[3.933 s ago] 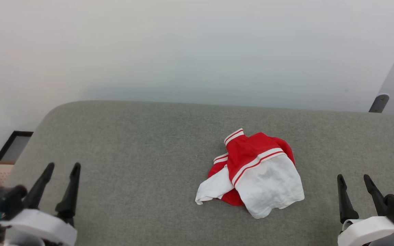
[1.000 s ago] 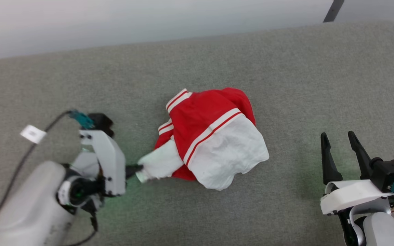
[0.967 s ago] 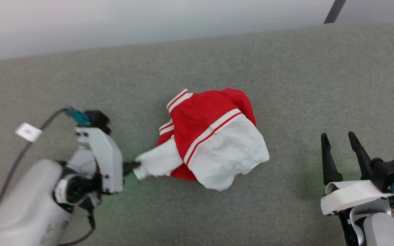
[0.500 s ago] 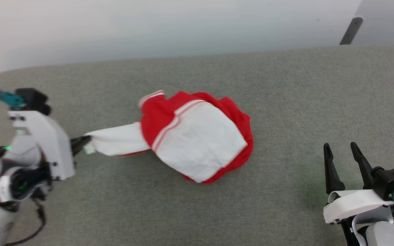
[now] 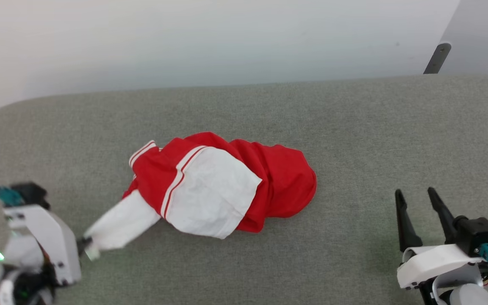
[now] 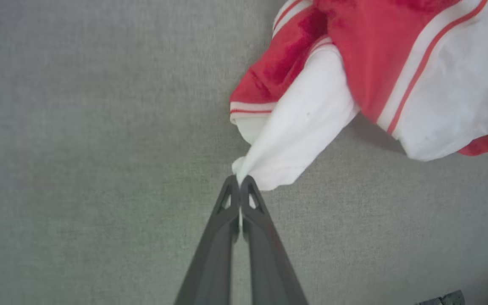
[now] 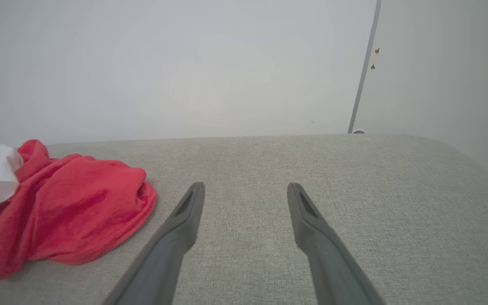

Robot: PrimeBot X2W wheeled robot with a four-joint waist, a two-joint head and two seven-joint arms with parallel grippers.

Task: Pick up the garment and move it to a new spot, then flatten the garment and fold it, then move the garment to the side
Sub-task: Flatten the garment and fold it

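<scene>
Soft red-and-white jersey garment [image 5: 223, 186], stretched out to the left, is pinched by its white sleeve [image 5: 119, 224] in the closed left end effector [image 6: 239, 181]; the right end effector [image 5: 415, 192] is held wide open and empty.

The counter [image 5: 354, 127] before me was padded and covered in grey woven fabric. Its far edge ran straight and its far left corner was rounded. On my right the top curved down at its far right corner. Behind the far edge rose a plain pale wall [image 5: 210, 38] under soft, even light. Past the far right corner a thin dark strip [image 7: 362, 76] ran up the wall. Beside it stood a second pale panel [image 7: 447, 76] bearing two small dark marks [image 7: 377, 51].
</scene>
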